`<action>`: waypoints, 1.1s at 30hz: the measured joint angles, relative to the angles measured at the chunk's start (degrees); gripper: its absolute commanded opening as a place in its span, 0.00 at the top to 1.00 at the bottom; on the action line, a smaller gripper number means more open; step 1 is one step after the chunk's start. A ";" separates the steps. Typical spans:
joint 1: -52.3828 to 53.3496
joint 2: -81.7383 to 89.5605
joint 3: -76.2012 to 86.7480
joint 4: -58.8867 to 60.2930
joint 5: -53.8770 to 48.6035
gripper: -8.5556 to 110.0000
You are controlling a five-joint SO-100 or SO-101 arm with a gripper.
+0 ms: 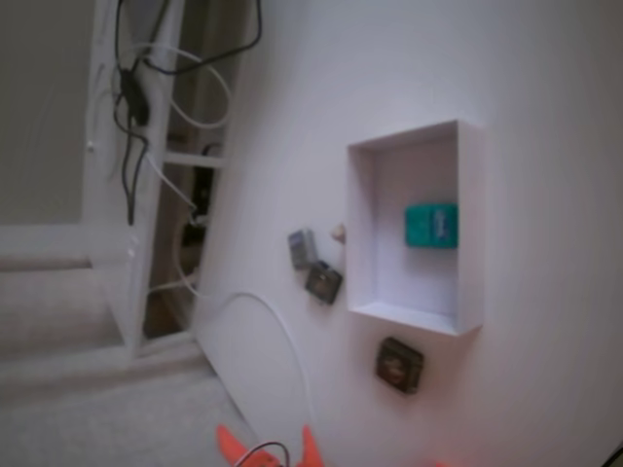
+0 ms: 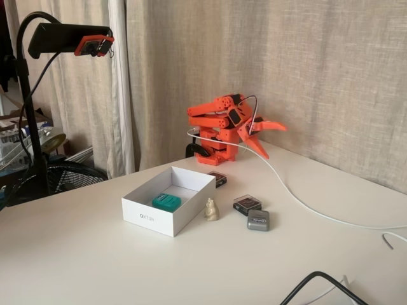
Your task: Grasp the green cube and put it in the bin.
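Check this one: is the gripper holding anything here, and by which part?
Nothing is held. The gripper is open and empty, folded back near the arm's base, well away from the blocks. The green cube already lies inside the bin.

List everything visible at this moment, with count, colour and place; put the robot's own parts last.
green cube: 1, teal-green, inside the bin.
bin: 1, white, open-topped, mid-table.
dark blocks: 2 in the fixed view from the side, brown-black, one beside the grey block, one behind the bin; another fixed view shows 2 as well.
grey block: 1, grey, right of the bin, touching a dark block.
small figurine: 1, pale beige, at the bin's right wall.
white cable: 1, white, running across the table from the arm.
camera stand: 1, black with orange mount, at left.
table: 1, white.
arm: 1, orange, folded at the table's back.
tool: 1, orange, open, empty.
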 measured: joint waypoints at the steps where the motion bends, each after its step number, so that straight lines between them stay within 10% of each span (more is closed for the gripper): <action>1: 0.00 0.00 0.09 0.18 0.00 0.46; 7: 0.00 0.00 0.09 0.26 0.00 0.48; 11: 0.00 0.00 0.26 0.26 0.00 0.75; 24: 0.00 0.00 0.26 0.26 0.00 1.00; 33: 0.00 0.00 0.26 0.26 0.00 1.00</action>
